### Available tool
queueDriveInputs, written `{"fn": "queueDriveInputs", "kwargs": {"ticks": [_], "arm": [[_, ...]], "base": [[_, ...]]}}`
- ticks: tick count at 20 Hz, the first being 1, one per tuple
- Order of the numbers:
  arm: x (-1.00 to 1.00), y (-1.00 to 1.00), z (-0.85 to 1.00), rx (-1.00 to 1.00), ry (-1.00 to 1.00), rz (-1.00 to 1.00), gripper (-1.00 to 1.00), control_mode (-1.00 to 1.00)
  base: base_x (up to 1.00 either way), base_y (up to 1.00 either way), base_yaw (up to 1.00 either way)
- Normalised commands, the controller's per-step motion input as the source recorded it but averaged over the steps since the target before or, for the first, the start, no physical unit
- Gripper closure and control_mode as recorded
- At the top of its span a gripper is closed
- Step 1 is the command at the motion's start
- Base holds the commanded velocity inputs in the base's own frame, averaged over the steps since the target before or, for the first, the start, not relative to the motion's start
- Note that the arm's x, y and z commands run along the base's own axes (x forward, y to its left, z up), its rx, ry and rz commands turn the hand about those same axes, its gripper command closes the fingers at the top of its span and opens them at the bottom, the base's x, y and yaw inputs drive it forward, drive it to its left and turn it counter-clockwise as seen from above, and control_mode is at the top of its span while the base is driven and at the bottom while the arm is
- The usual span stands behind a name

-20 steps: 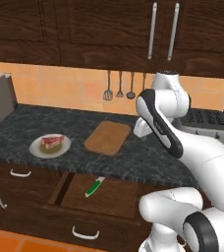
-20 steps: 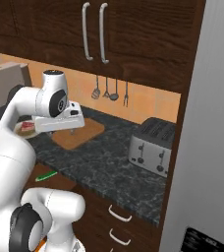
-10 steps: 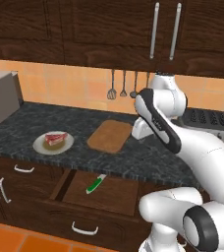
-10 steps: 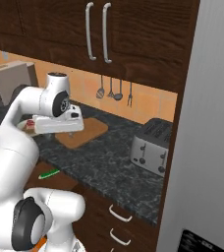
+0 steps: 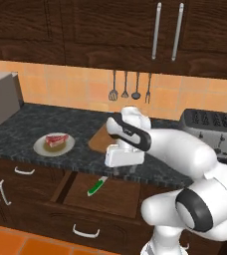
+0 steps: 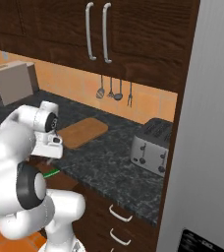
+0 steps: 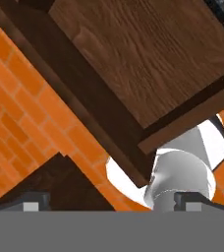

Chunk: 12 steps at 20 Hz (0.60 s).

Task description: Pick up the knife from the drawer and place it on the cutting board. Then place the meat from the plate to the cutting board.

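Fully spread and empty, the white two-finger gripper (image 5: 121,170) above the dark-brown wooden drawer (image 5: 116,195) sits off to one side of the small green-handled knife (image 5: 96,186), so a straight descent risks hitting bare drawer floor.

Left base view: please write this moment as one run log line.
gripper: open, above drawer | knife: in drawer | meat: on plate | cutting board: bare

Green-handled knife (image 5: 96,186) lies in the open drawer (image 5: 105,193), seemingly blade toward the counter.
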Motion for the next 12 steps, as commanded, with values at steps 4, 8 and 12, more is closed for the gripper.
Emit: {"fn": "queueDriveInputs", "kwargs": {"ticks": [4, 8, 12], "arm": [[-0.21, 0.65, -0.99, 0.01, 0.4, -0.03, -1.0, -1.0], [-0.42, 0.43, -1.0, 0.0, 0.23, -0.08, -1.0, -1.0], [-0.23, 0.38, -0.85, 0.0, 0.0, -0.1, -1.0, -1.0]], "base": [[0.0, 0.0, 0.0], [0.0, 0.0, 0.0], [0.0, 0.0, 0.0]]}}
